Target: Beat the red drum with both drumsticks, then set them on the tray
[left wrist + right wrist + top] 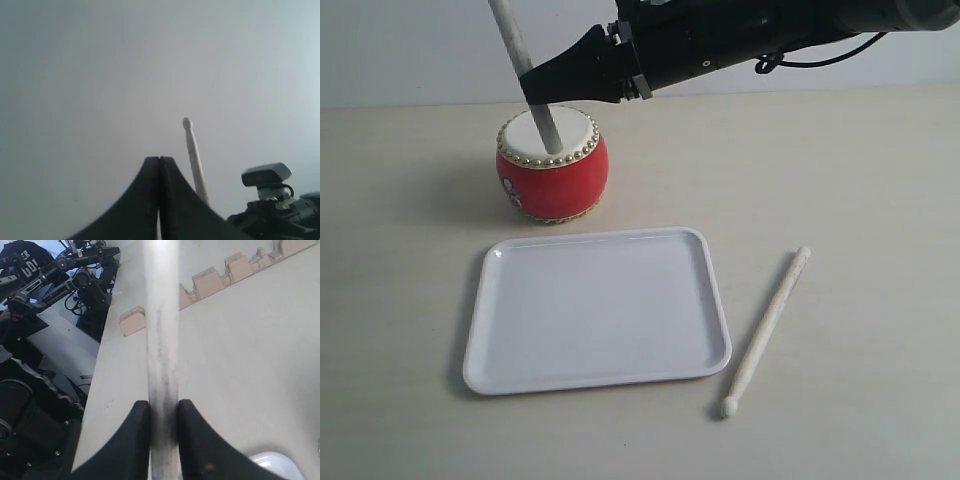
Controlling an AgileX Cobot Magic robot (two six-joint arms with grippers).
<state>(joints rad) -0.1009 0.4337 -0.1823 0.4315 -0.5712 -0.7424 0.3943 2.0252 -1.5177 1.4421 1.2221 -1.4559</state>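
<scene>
The red drum stands on the table behind the white tray. My right gripper reaches across from the upper right and is shut on a drumstick, whose lower end is in the air. In the right wrist view the fingers clamp that stick on both sides. The other drumstick lies on the table to the right of the tray. My left gripper is shut with nothing in it and faces a blank wall. A stick shows behind it. The exterior view does not show the left gripper.
Wooden blocks line the table's edge in the right wrist view, with dark equipment beyond it. Part of an arm and its camera shows in the left wrist view.
</scene>
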